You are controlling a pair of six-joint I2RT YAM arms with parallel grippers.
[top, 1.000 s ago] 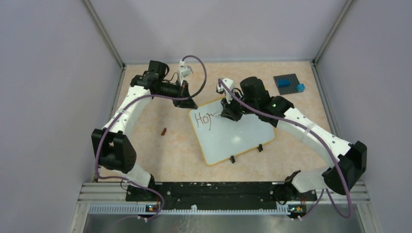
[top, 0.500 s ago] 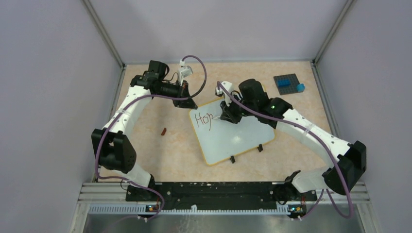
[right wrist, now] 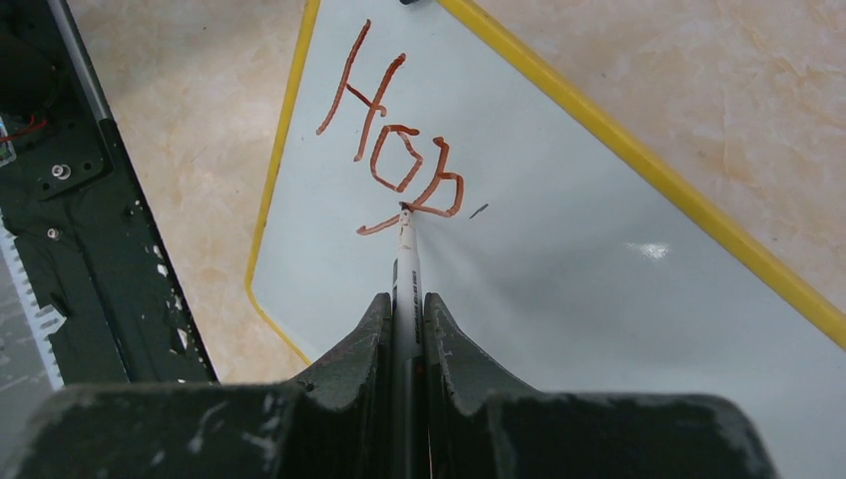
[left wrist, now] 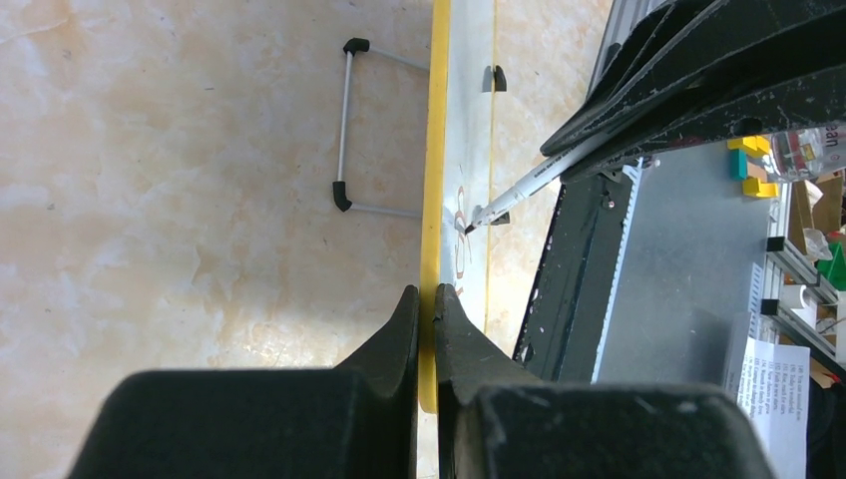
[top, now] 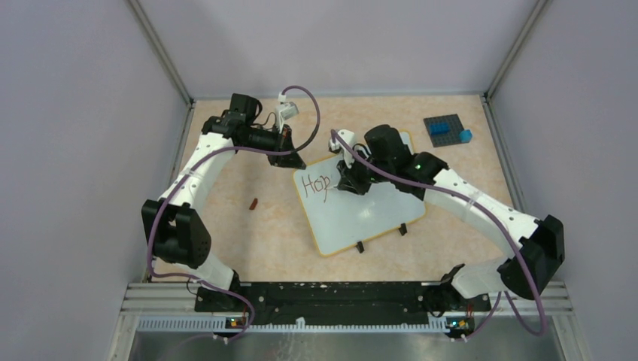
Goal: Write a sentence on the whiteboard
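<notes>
The whiteboard [top: 361, 214] lies tilted on the table, white with a thin yellow rim. Reddish-brown letters "Hop" [right wrist: 394, 140] are the only part of the sentence [top: 316, 184] on it, near its upper left corner. My right gripper [right wrist: 406, 299] is shut on a slim white marker [right wrist: 406, 254], whose tip touches the board where the loop of the "p" meets its stem. In the top view that gripper [top: 350, 180] hovers over the board's upper part. My left gripper [left wrist: 426, 294] is shut on the board's yellow rim [left wrist: 435, 200], at the upper left corner [top: 295, 160].
A dark grey studded plate with blue bricks [top: 445, 129] sits at the back right. A small reddish-brown piece [top: 254, 203] lies on the table left of the board. Two black feet [top: 360, 247] stick out at the board's near edge. Grey walls close in both sides.
My right gripper has slid a little to the left with the marker, and the "p" after "Ho" has gained its loop. The left arm and the board have stayed put.
</notes>
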